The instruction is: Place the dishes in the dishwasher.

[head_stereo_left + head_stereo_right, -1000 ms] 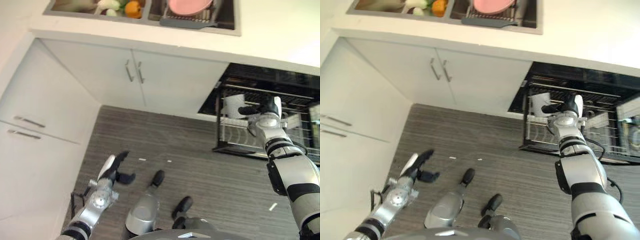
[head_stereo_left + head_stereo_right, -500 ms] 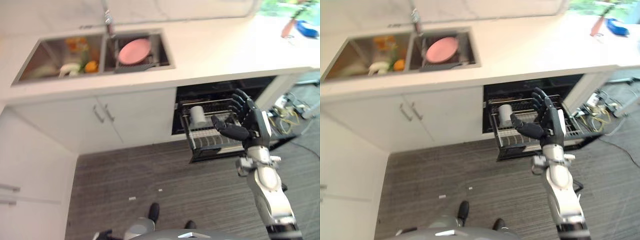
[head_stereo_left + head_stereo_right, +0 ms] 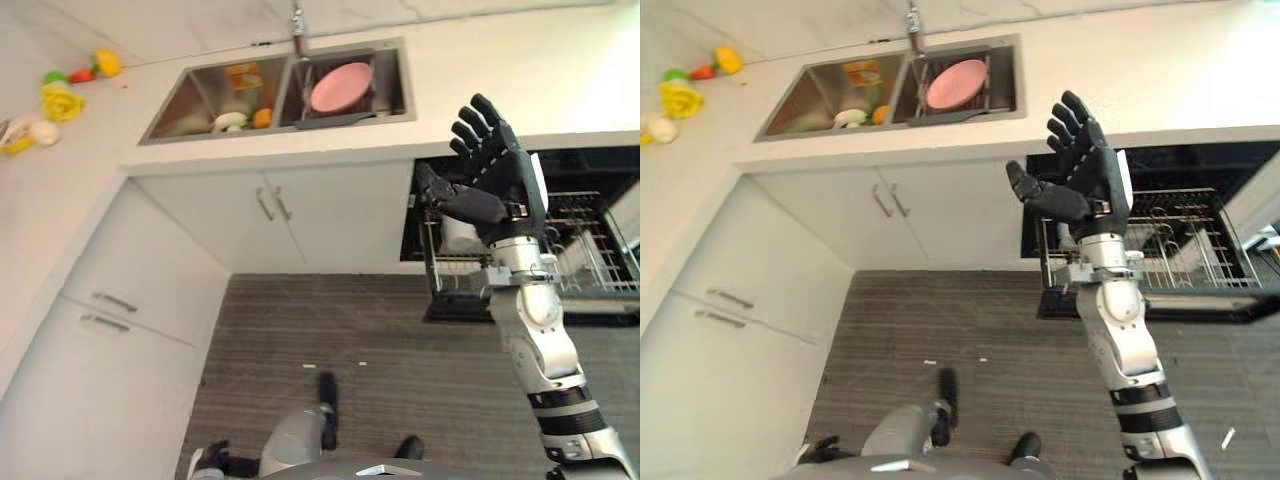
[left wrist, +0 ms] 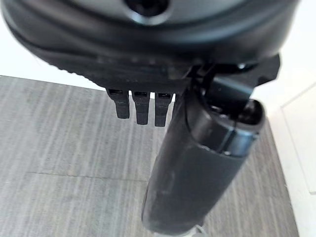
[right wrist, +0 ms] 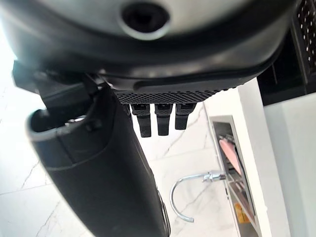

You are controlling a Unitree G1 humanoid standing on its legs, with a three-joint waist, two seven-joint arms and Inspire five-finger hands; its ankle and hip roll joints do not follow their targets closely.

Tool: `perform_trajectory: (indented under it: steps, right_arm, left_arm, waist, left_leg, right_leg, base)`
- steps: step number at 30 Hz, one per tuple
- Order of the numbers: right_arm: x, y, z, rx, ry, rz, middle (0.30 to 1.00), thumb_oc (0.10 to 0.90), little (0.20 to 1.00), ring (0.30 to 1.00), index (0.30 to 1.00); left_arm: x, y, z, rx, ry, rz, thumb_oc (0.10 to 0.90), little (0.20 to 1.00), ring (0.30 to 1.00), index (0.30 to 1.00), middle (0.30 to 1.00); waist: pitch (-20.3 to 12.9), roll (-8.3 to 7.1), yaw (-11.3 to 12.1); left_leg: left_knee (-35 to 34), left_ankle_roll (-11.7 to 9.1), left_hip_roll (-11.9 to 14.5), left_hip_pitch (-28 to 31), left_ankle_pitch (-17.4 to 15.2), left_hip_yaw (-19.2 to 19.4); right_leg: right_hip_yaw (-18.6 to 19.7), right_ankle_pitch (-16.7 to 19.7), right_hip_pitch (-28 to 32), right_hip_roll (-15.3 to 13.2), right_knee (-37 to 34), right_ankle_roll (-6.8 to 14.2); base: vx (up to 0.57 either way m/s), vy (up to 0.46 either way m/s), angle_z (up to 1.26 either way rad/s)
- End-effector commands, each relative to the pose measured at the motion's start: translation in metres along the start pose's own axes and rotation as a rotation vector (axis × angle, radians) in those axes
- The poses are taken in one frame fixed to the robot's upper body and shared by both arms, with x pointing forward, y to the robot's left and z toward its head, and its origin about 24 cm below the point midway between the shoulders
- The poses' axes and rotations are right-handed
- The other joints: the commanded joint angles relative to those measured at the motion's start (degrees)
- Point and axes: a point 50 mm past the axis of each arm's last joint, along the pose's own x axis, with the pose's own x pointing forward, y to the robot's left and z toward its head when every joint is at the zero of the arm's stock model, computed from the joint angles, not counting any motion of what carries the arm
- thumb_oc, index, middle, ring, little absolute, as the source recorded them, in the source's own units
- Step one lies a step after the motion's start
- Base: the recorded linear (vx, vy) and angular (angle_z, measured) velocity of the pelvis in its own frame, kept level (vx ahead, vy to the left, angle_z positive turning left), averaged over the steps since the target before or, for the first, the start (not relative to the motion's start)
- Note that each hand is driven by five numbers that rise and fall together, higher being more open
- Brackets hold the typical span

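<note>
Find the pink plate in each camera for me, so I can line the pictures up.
Left eye view: pink plate in the sink's right basin, upper middle.
Right eye view: same basin, upper middle.
Right wrist view: a pink edge in the sink, past the open right hand.
Left wrist view: floor and the left hand, no plate.
Shared landmark: the faucet beside the plate.

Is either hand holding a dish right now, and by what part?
No. The right hand is raised, open and empty; the left hand hangs low, open and empty. The pink plate sits in the sink.
</note>
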Motion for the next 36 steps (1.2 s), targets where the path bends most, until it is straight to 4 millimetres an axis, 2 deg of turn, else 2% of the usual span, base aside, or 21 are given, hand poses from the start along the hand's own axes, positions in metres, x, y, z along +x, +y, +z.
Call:
perform_trajectory:
  steps: [1, 2, 3, 6, 7, 8, 9, 10, 11, 12, 13, 15, 16, 18, 19, 20, 22, 25, 26, 30, 36]
  right_arm:
    - [0.014, 0.009, 0.059, -0.043, -0.325, 0.074, 0.900, 0.800, 0.900, 0.900, 0.900]
    - [0.013, 0.008, 0.058, -0.040, -0.319, 0.069, 0.900, 0.800, 0.900, 0.900, 0.900]
    - [0.013, 0.008, 0.059, -0.074, -0.326, 0.071, 0.900, 0.800, 0.900, 0.900, 0.900]
    - [0.008, 0.003, 0.056, -0.088, -0.317, 0.027, 0.900, 0.800, 0.900, 0.900, 0.900]
    - [0.008, 0.003, 0.056, -0.088, -0.316, 0.026, 0.900, 0.800, 0.900, 0.900, 0.900]
    - [0.004, 0.002, 0.055, -0.091, -0.313, 0.009, 0.900, 0.800, 0.900, 0.900, 0.900]
    - [0.001, 0.002, 0.054, -0.097, -0.314, -0.012, 0.900, 0.800, 0.900, 0.900, 0.900]
    - [0.001, 0.002, 0.054, -0.097, -0.314, -0.013, 0.900, 0.800, 0.900, 0.900, 0.900]
    - [0.000, 0.003, 0.055, -0.109, -0.324, -0.022, 0.900, 0.800, 0.900, 0.900, 0.900]
    - [-0.001, 0.004, 0.056, -0.110, -0.330, -0.027, 0.900, 0.800, 0.900, 0.900, 0.900]
    - [-0.001, 0.005, 0.054, -0.111, -0.330, -0.048, 0.900, 0.800, 0.900, 0.900, 0.900]
    - [-0.005, 0.002, 0.053, -0.124, -0.329, -0.072, 0.900, 0.800, 0.900, 0.900, 0.900]
    - [-0.006, -0.001, 0.055, -0.134, -0.338, -0.084, 0.900, 0.800, 0.900, 0.900, 0.900]
    - [-0.007, -0.005, 0.057, -0.127, -0.354, -0.114, 0.900, 0.800, 0.900, 0.900, 0.900]
    - [-0.009, -0.007, 0.055, -0.116, -0.351, -0.134, 0.900, 0.800, 0.900, 0.900, 0.900]
    - [-0.012, -0.014, 0.053, -0.145, -0.342, -0.183, 0.900, 0.800, 0.900, 0.900, 0.900]
    - [-0.012, -0.014, 0.052, -0.151, -0.328, -0.178, 0.900, 0.800, 0.900, 0.900, 0.900]
    - [-0.015, -0.013, 0.053, -0.163, -0.326, -0.167, 0.900, 0.800, 0.900, 0.900, 0.900]
    - [-0.019, -0.020, 0.053, -0.171, -0.320, -0.196, 0.900, 0.800, 0.900, 0.900, 0.900]
    - [-0.022, -0.025, 0.054, -0.203, -0.310, -0.203, 0.900, 0.800, 0.900, 0.900, 0.900]
    - [-0.023, -0.030, 0.058, -0.205, -0.315, -0.203, 0.900, 0.800, 0.900, 0.900, 0.900]
  left_arm:
    - [0.002, 0.018, -0.006, 0.109, -0.004, 0.050, 0.800, 0.900, 0.900, 0.900, 0.900]
    - [0.002, 0.019, -0.010, 0.105, 0.009, 0.050, 0.800, 0.900, 0.900, 0.900, 0.900]
    - [0.001, 0.020, -0.014, 0.101, 0.027, 0.053, 0.800, 0.900, 0.900, 0.900, 0.900]
    - [0.002, 0.021, -0.015, 0.086, 0.032, 0.060, 0.800, 0.900, 0.900, 0.900, 0.900]
    - [0.002, 0.022, -0.015, 0.086, 0.033, 0.060, 0.800, 0.900, 0.900, 0.900, 0.900]
    - [0.002, 0.022, -0.013, 0.092, 0.022, 0.060, 0.800, 0.900, 0.900, 0.900, 0.900]
    - [0.003, 0.024, -0.006, 0.110, -0.002, 0.063, 0.800, 0.900, 0.900, 0.900, 0.900]
    - [0.003, 0.024, -0.006, 0.110, -0.002, 0.064, 0.800, 0.900, 0.900, 0.900, 0.900]
    - [0.004, 0.026, -0.001, 0.121, -0.018, 0.070, 0.800, 0.900, 0.900, 0.900, 0.900]
    - [0.004, 0.027, 0.001, 0.117, -0.020, 0.073, 0.800, 0.900, 0.900, 0.900, 0.900]
    - [0.005, 0.028, 0.003, 0.107, -0.020, 0.073, 0.800, 0.900, 0.900, 0.900, 0.900]
    - [0.006, 0.029, 0.011, 0.105, -0.034, 0.083, 0.800, 0.900, 0.900, 0.900, 0.900]
    - [0.007, 0.028, 0.016, 0.122, -0.052, 0.079, 0.800, 0.900, 0.900, 0.900, 0.900]
    - [0.007, 0.027, 0.027, 0.141, -0.087, 0.081, 0.800, 0.900, 0.900, 0.900, 0.900]
    - [0.008, 0.029, 0.029, 0.138, -0.094, 0.087, 0.800, 0.900, 0.900, 0.900, 0.900]
    - [0.008, 0.032, 0.031, 0.152, -0.096, 0.087, 0.800, 0.900, 0.900, 0.900, 0.900]
    - [0.008, 0.031, 0.028, 0.141, -0.092, 0.086, 0.800, 0.900, 0.900, 0.900, 0.900]
    - [0.007, 0.028, 0.026, 0.132, -0.092, 0.080, 0.800, 0.900, 0.900, 0.900, 0.900]
    - [0.007, 0.022, 0.030, 0.120, -0.103, 0.070, 0.800, 0.900, 0.900, 0.900, 0.900]
    - [0.004, 0.005, 0.035, 0.222, -0.134, 0.011, 0.800, 0.900, 0.900, 0.900, 0.900]
    - [0.004, 0.005, 0.040, 0.213, -0.144, 0.014, 0.800, 0.900, 0.900, 0.900, 0.900]
  waist:
    - [-0.81, -2.52, 0.31]
    - [-1.31, -2.23, 0.31]
    - [-2.47, -2.60, 0.82]
    - [-4.11, -3.95, 1.43]
    - [-4.11, -4.09, 1.42]
    - [-4.50, -4.30, 1.20]
    - [-4.36, -4.65, -0.35]
    - [-4.33, -4.89, -0.31]
    - [-3.59, -4.67, -1.90]
    - [-3.05, -4.61, -2.55]
    - [-2.14, -3.81, -3.96]
    - [-1.47, -2.59, -6.66]
    - [-1.11, -2.35, -7.74]
    - [-0.34, -2.34, -9.16]
    - [-0.60, -3.77, -9.11]
    - [-0.75, -4.13, -9.70]
    - [-1.28, -4.26, -9.17]
    - [-1.49, -4.24, -9.31]
    - [-2.72, -4.05, -9.70]
    - [-4.24, -3.32, -10.38]
    - [-4.04, -2.87, -11.38]
  left_leg:
    - [-1.28, 0.94, -0.32, 0.12, 2.67, -3.30]
    - [-2.15, 1.09, -0.36, 1.43, 2.95, -3.24]
    - [-2.84, 1.82, -1.66, 2.41, 3.27, -3.97]
    - [-3.14, 4.00, -5.11, 4.76, 1.17, -4.17]
    - [-3.15, 4.09, -5.29, 4.79, 1.13, -4.15]
    - [-3.53, 5.04, -6.47, 5.95, 0.04, -4.32]
    - [-4.26, 7.44, -9.42, 8.78, -2.44, -4.90]
    - [-4.25, 7.63, -9.76, 8.80, -2.51, -4.75]
    - [-4.83, 8.67, -10.81, 10.63, -3.60, -5.48]
    - [-5.01, 9.45, -11.36, 11.83, -4.24, -5.64]
    - [-5.01, 10.26, -11.12, 13.17, -5.40, -6.01]
    - [-5.01, 10.00, -10.38, 14.42, -5.98, -8.55]
    - [-5.01, 9.79, -10.24, 14.91, -6.39, -9.24]
    - [-5.01, 8.92, -10.12, 15.46, -6.77, -9.99]
    - [-5.01, 8.18, -10.88, 15.76, -7.29, -10.03]
    - [-5.01, 7.85, -10.84, 16.26, -7.91, -10.80]
    - [-5.01, 8.06, -10.90, 16.43, -7.90, -10.57]
    - [-5.01, 8.11, -10.82, 17.15, -8.38, -10.24]
    - [-5.01, 7.90, -10.57, 17.00, -8.34, -9.86]
    - [-5.01, 7.26, -9.93, 18.11, -8.98, -9.50]
    - [-3.37, 6.16, -8.53, 19.60, -10.50, -8.65]
  right_leg:
    - [1.65, -4.62, 5.20, -3.67, 0.58, 7.00]
    - [1.86, -4.59, 5.61, -3.55, 0.59, 7.20]
    - [1.72, -4.81, 7.07, -4.42, 1.04, 7.73]
    - [-0.26, -4.28, 7.99, -8.92, 6.26, 8.86]
    - [-0.28, -4.43, 7.93, -9.16, 6.53, 8.98]
    - [-0.98, -3.93, 7.44, -10.84, 9.93, 9.23]
    - [-0.25, 0.97, 4.15, -15.66, 20.80, 9.94]
    - [-0.01, 0.76, 3.84, -16.19, 21.44, 10.19]
    - [1.80, 4.76, 1.79, -17.74, 27.23, 10.34]
    - [3.32, 5.78, 0.26, -18.60, 31.46, 10.60]
    - [5.97, 5.88, -3.17, -17.77, 36.08, 10.32]
    - [12.66, 1.12, -9.51, -10.40, 37.69, 8.34]
    - [13.57, -0.69, -11.86, -7.81, 36.29, 7.58]
    - [11.78, -2.44, -13.77, -4.85, 29.10, 6.27]
    - [9.25, -1.87, -13.53, -4.29, 19.88, 6.28]
    - [11.69, -1.94, -10.99, -3.03, 15.48, 6.34]
    - [10.56, -1.06, -9.82, -3.53, 14.53, 6.86]
    - [11.59, -1.61, -8.92, -3.15, 14.64, 6.85]
    - [12.32, -2.05, -7.60, -1.67, 12.29, 6.27]
    - [12.13, -3.12, -5.03, -0.54, 9.38, 5.14]
    - [13.52, -4.42, -4.47, 0.45, 9.15, 4.24]
  base:
    - [0.16, 0.103, 0.15]
    - [0.22, 0.204, -0.02]
    - [0.30, 0.297, -0.17]
    - [0.28, 0.271, -0.07]
    - [0.18, 0.198, 0.16]
    - [0.27, 0.366, 0.21]
    - [0.27, 0.373, 0.33]
    - [0.25, 0.379, 0.44]
    - [0.15, 0.238, 0.74]
    - [0.19, 0.322, 0.72]
    - [0.17, 0.242, 0.62]
    - [0.21, 0.123, 0.30]
    - [0.23, 0.057, 0.32]
    - [0.20, -0.050, 0.28]
    - [0.23, -0.152, 0.08]
    - [0.18, -0.127, 0.01]
    - [0.06, -0.020, -0.07]
    - [0.09, -0.015, 0.16]
    - [0.17, -0.089, -0.04]
    - [0.18, -0.123, -0.10]
    - [0.11, -0.121, -0.10]
